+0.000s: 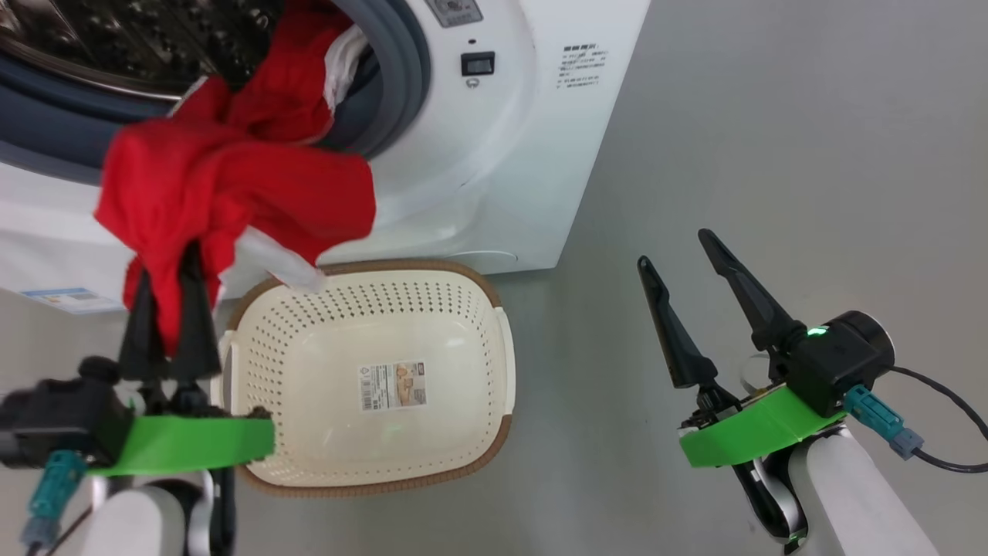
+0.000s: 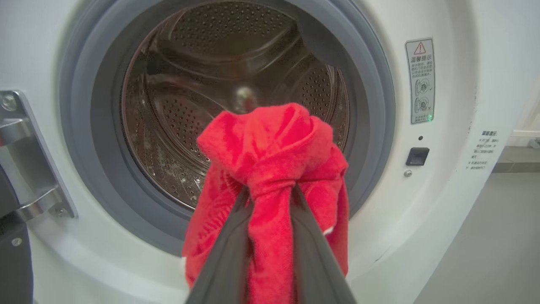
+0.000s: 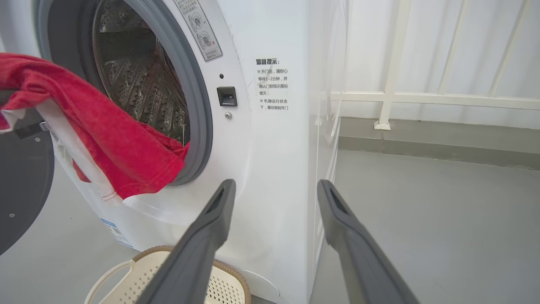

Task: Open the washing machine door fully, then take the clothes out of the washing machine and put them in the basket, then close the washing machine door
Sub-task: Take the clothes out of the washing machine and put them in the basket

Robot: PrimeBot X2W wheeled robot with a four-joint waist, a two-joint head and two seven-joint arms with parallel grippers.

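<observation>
The washing machine (image 1: 502,154) stands with its drum (image 2: 211,84) exposed. The washing machine door (image 3: 21,185) is swung open at the left edge of the right wrist view. My left gripper (image 1: 166,266) is shut on the red clothes (image 1: 231,177), and the bunched fabric (image 2: 270,143) is pinched between its fingers (image 2: 270,192). The clothes (image 3: 105,131) stretch from the drum's mouth over the grey ring and hang above the basket's far left corner. The cream basket (image 1: 324,363) sits on the floor in front of the machine. My right gripper (image 1: 673,249) hovers open to the basket's right, holding nothing.
Grey floor (image 1: 772,154) spreads to the right of the machine. A white railing (image 3: 422,99) and a low grey kerb run behind it. The metal door hinge (image 2: 29,160) sticks out left of the drum. A dark cable (image 1: 942,409) trails from my right wrist.
</observation>
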